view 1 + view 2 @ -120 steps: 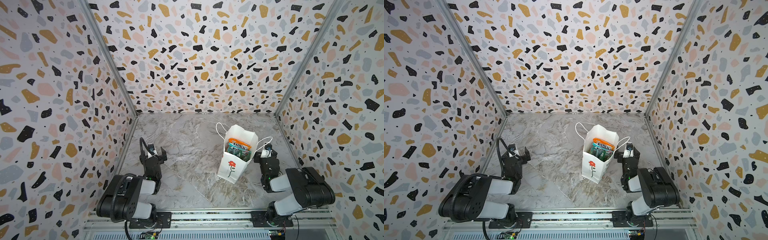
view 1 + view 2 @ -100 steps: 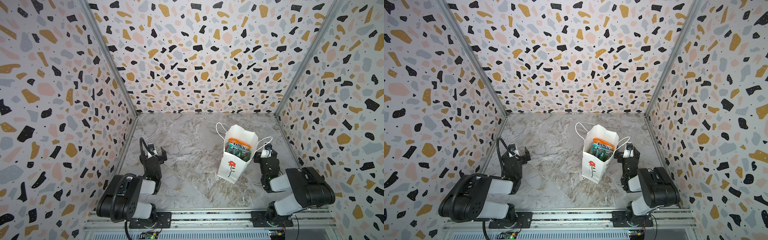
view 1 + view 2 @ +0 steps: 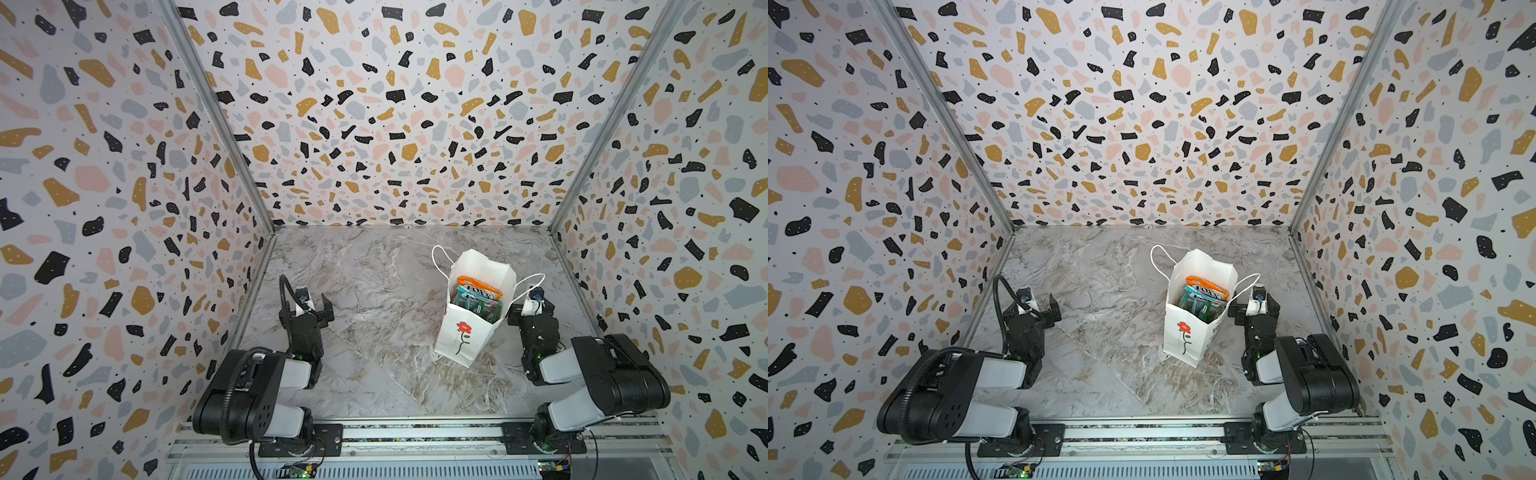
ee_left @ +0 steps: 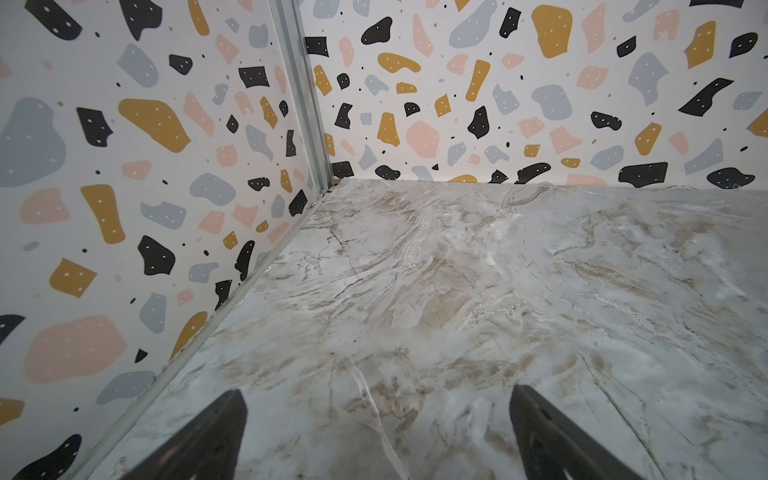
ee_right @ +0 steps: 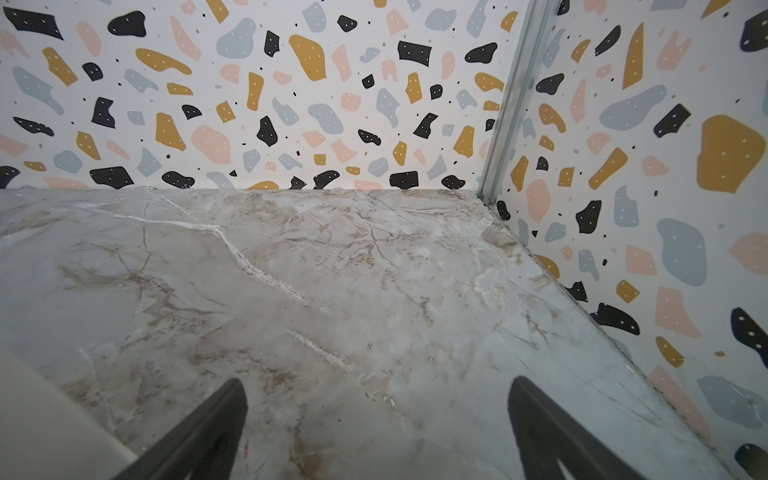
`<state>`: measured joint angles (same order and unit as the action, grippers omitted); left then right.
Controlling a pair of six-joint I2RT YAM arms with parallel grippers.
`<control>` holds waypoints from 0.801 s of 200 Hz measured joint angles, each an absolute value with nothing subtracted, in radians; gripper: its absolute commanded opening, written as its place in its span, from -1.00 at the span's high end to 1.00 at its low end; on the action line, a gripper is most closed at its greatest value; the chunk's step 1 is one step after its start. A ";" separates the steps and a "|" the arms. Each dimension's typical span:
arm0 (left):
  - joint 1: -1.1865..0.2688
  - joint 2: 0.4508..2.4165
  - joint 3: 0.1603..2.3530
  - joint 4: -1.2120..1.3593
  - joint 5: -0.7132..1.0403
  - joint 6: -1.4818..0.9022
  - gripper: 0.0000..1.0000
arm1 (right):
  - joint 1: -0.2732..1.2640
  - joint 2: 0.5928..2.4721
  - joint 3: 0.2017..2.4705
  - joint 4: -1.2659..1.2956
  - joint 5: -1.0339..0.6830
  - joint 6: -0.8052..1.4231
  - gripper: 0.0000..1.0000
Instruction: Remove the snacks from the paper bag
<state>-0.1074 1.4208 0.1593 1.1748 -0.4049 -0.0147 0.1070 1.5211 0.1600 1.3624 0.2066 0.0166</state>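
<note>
The white paper bag (image 3: 471, 336) (image 3: 1187, 336), printed with a red flower, stands upright right of centre on the marble floor. Its mouth is open and its cord handles hang out. Several snacks (image 3: 478, 296) (image 3: 1205, 294) stick up inside it; an orange packet is at the back and teal ones in front. My right gripper (image 3: 532, 307) (image 3: 1253, 309) (image 5: 378, 386) hovers above the floor just right of the bag, open and empty. A strip of the bag's wall (image 5: 41, 419) shows beside one finger. My left gripper (image 3: 309, 309) (image 3: 1036, 309) (image 4: 378, 395) sits open and empty near the left wall, far from the bag.
Patterned walls (image 3: 124, 249) close in the left, back and right sides. A metal rail (image 3: 415, 432) carrying both arm bases runs along the front. Bare marble floor (image 3: 374, 291) lies between the left gripper and the bag.
</note>
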 measured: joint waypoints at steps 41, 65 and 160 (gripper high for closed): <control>-0.107 1.421 0.159 1.175 -0.405 -0.015 -1.00 | 0.107 1.521 0.160 1.362 0.207 0.017 -0.98; -0.107 1.421 0.159 1.175 -0.405 -0.014 -1.00 | 0.107 1.521 0.160 1.362 0.207 0.017 -0.98; -0.107 1.283 0.339 0.833 -0.501 -0.101 -1.00 | 0.140 1.481 0.112 1.407 0.265 0.007 -0.98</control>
<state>-0.1074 1.2827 0.3393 0.8333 -0.5014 -0.1009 0.1402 1.4815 0.1116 1.4071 0.2649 0.0074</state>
